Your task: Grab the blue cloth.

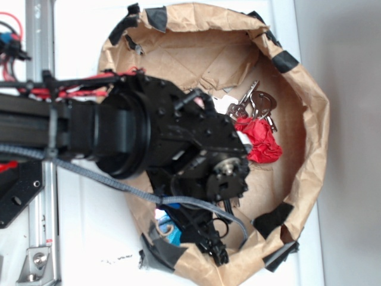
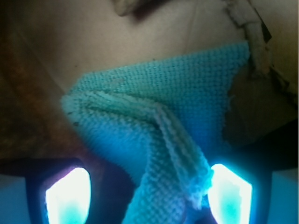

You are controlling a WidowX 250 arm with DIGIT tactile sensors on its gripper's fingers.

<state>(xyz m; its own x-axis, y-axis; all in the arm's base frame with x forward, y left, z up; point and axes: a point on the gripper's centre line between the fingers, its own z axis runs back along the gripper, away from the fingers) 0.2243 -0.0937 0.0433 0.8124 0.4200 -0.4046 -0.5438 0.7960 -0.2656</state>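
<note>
Paper bowl (image 1: 309,119) holds keys (image 1: 256,106), red wad (image 1: 260,141), blue cloth (image 2: 159,121). Gripper (image 2: 148,198) over cloth, jaws spread w/ a fold between, not pinched.

A: How many cloths? One blue cloth (image 2: 159,116); one red wad (image 1: 260,142).
B: Keys?
A: One bunch of keys (image 1: 255,107); individual count unclear.
B: Containers?
A: One brown paper bag (image 1: 312,119); black tape patches (image 1: 284,60) around its rim, roughly seven visible.
</note>
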